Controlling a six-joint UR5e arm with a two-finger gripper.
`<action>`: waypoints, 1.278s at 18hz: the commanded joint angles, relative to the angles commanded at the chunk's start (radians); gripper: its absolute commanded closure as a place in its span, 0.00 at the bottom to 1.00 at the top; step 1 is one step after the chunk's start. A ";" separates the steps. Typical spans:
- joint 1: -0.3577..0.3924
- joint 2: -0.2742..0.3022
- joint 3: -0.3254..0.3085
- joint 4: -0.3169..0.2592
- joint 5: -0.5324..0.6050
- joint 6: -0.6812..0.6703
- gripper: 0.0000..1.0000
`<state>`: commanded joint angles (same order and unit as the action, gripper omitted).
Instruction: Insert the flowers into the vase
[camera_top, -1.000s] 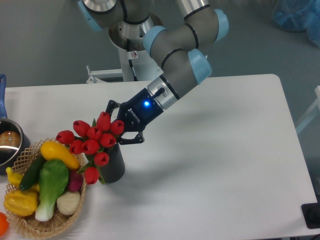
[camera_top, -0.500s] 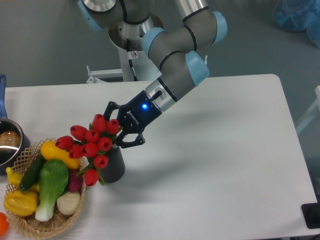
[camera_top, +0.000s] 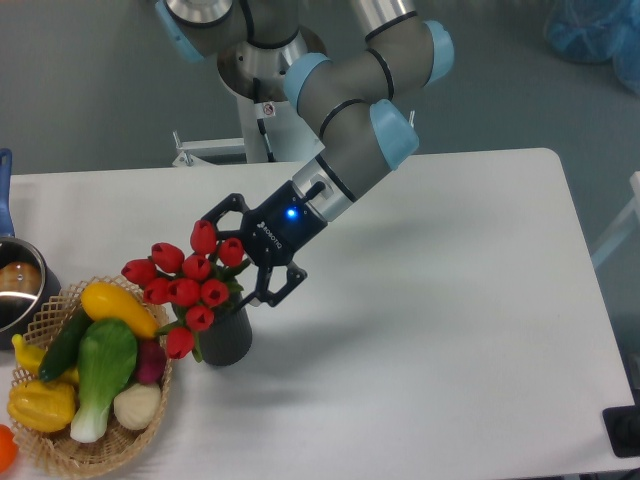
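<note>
Flowers (camera_top: 187, 285) red, green stems; vase (camera_top: 227, 338) dark grey; end effector (camera_top: 246, 252) black, blue light; table (camera_top: 450, 300) white.

The scene is evenly and brightly lit by soft, diffuse light from above, with the white table (camera_top: 450, 300) almost washed out but free of hard glare. Soft-edged grey shadows fall to the right of the vase (camera_top: 226, 338) and under the robot arm (camera_top: 350, 130), and a small blue indicator light glows on the gripper (camera_top: 245, 250). The image is modest in resolution and slightly soft, with the blue object (camera_top: 595, 35) at the far right corner a little blurred and no obvious bending at the edges.
</note>
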<state>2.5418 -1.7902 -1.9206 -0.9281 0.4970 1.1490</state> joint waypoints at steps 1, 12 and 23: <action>0.005 0.005 0.002 0.000 0.002 0.000 0.00; 0.126 0.054 0.026 0.000 0.023 0.003 0.00; 0.153 0.094 0.133 0.003 0.574 0.118 0.00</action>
<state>2.6953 -1.6965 -1.7872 -0.9250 1.0714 1.2666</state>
